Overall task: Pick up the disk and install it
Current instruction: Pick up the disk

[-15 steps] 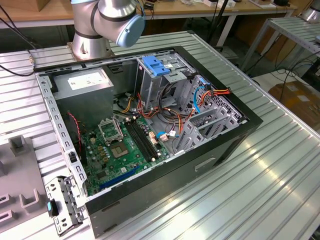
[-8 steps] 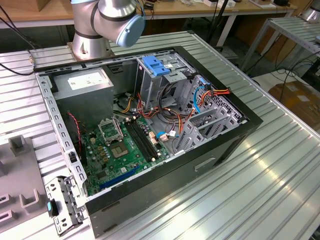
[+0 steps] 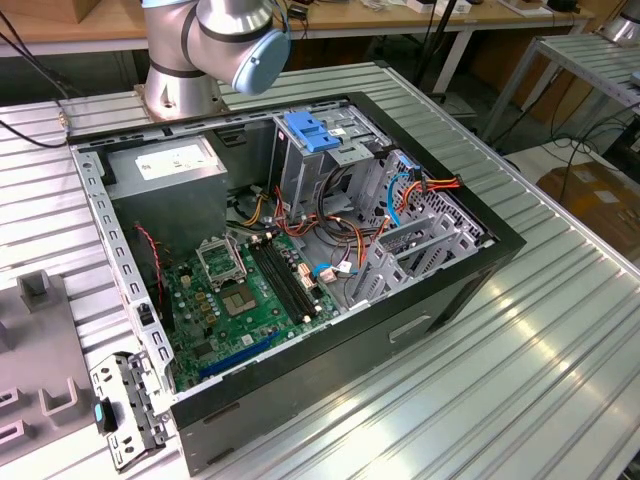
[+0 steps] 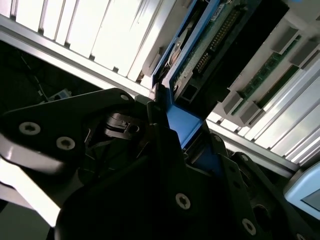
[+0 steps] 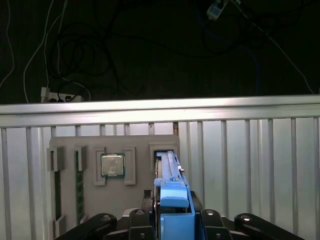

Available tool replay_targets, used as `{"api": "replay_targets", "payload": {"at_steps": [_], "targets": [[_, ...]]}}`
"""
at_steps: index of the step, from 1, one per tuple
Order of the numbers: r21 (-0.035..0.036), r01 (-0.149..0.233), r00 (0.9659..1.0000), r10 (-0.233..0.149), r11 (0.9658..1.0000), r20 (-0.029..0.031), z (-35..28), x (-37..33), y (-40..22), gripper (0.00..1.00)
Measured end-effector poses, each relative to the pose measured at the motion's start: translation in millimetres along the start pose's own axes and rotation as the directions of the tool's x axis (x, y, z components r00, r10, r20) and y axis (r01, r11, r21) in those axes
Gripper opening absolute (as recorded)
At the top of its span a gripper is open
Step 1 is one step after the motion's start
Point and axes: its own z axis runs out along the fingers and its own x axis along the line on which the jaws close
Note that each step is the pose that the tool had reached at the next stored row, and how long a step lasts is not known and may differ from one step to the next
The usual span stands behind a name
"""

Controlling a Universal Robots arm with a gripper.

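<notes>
1 gripper [image 5: 172, 222] clamps the disk [image 5: 167, 167] by its blue rail [image 5: 173, 202], first wrist view; disk on edge in grey tray [image 5: 90, 142] slot; PC case [image 3: 330, 380] centre of exterior view.

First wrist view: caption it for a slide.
Gripper clasps the upright disk by its blue rail at the grey tray, beside a processor chip.

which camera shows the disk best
The second wrist view: the disk shows its circuit-board face and a blue rail there. The first wrist view shows the disk edge-on, its blue rail end toward the camera.
</notes>
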Motion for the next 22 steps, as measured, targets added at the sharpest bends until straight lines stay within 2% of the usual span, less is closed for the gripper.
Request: {"api": "replay_targets", "payload": {"at_steps": [9,15,16,17,18,22], "targets": [[0.0000,0.000,1.0000,0.000,1.0000,0.0000,-11.6,-0.1,0.1,0.37],[0.0001,0.000,1.0000,0.000,1.0000,0.0000,-15.5,-0.1,0.1,0.37],[0.0000,0.000,1.0000,0.000,1.0000,0.0000,-18.1,-0.1,0.0,0.37],[0.0000,0.000,1.0000,0.000,1.0000,0.0000,-24.2,-0.2,0.1,0.37],[0.0000,0.000,1.0000,0.000,1.0000,0.0001,-33.6,-0.3,0.1,0.37],[0.0000,0.000,1.0000,0.000,1.0000,0.0001,-37.6,-0.3,0.1,0.37]]}}
